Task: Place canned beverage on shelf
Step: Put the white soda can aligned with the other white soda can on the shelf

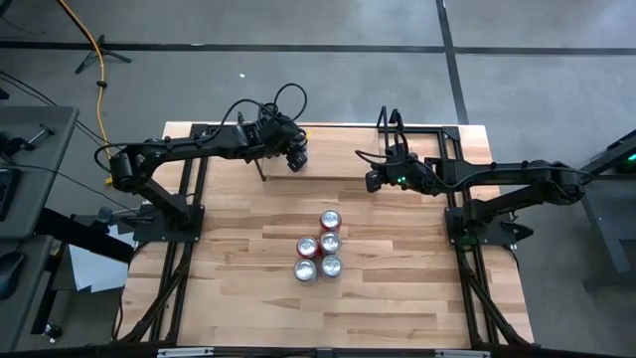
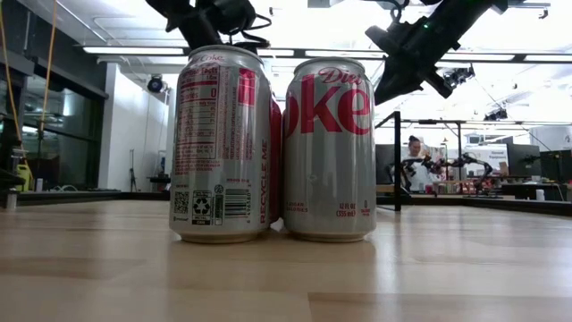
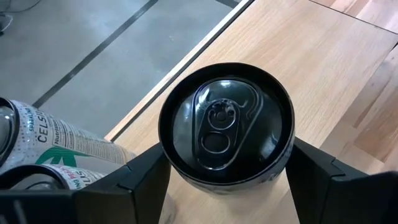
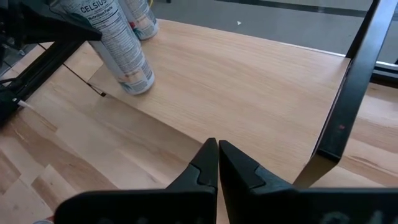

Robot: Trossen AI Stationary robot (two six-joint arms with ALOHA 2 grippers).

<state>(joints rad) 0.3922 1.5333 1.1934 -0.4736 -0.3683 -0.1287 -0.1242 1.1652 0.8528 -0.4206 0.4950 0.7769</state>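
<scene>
The left gripper (image 3: 227,180) hangs over the back left part of the shelf (image 1: 338,159), its two dark fingers (image 3: 134,180) standing on either side of a white can with a black top (image 3: 227,124) that sits upright on the pale plank; the fingers touch it at each side. Just beside that can, toward the shelf's outer end, stand two tall white cans (image 3: 56,146). The right gripper (image 4: 217,163) hovers over the other end of the same shelf with its fingers pinched together on nothing, a black upright rod (image 4: 348,99) near it. Well apart from both grippers, toward the front of the table (image 1: 397,298), five silver-and-red soda cans (image 1: 320,256) huddle together.
</scene>
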